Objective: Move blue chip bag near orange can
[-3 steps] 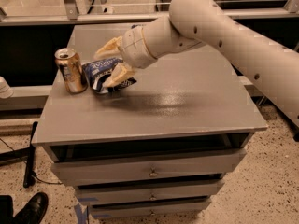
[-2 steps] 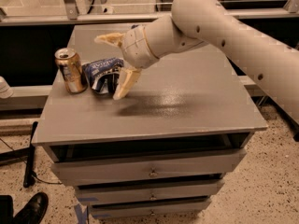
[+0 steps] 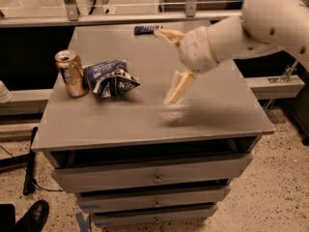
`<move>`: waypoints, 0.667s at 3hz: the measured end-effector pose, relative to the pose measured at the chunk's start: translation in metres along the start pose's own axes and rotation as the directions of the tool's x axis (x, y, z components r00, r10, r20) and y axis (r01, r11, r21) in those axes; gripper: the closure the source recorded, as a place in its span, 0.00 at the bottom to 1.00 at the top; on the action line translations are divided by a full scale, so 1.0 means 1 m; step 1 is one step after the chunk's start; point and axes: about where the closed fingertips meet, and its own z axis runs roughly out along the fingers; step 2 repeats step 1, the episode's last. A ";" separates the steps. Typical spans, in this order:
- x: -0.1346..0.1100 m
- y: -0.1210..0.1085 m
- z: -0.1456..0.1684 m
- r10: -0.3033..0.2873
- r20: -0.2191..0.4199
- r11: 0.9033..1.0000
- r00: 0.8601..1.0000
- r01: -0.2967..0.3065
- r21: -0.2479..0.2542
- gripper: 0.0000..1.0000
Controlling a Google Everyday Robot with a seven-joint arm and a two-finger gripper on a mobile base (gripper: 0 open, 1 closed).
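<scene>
The blue chip bag [image 3: 110, 78] lies crumpled on the grey table top [image 3: 145, 115], touching the right side of the upright orange can [image 3: 71, 73] at the left. My gripper [image 3: 168, 65] is open and empty, with its cream fingers [image 3: 178, 87] spread wide. It hangs above the middle of the table, well to the right of the bag.
A small thin dark blue bar wrapper [image 3: 146, 30] lies at the table's far edge. The table is a drawer cabinet with drawers [image 3: 154, 177] below. A railing [image 3: 120, 18] runs behind. A shoe [image 3: 34, 216] shows on the floor at lower left.
My gripper has let go of the bag, opened wide and moved right, away from it. The bag stays beside the can.
</scene>
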 end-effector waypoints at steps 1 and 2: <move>0.076 -0.002 -0.096 0.216 -0.157 0.971 0.964 -0.195 0.139 0.00; 0.076 -0.002 -0.096 0.216 -0.157 0.971 0.964 -0.195 0.139 0.00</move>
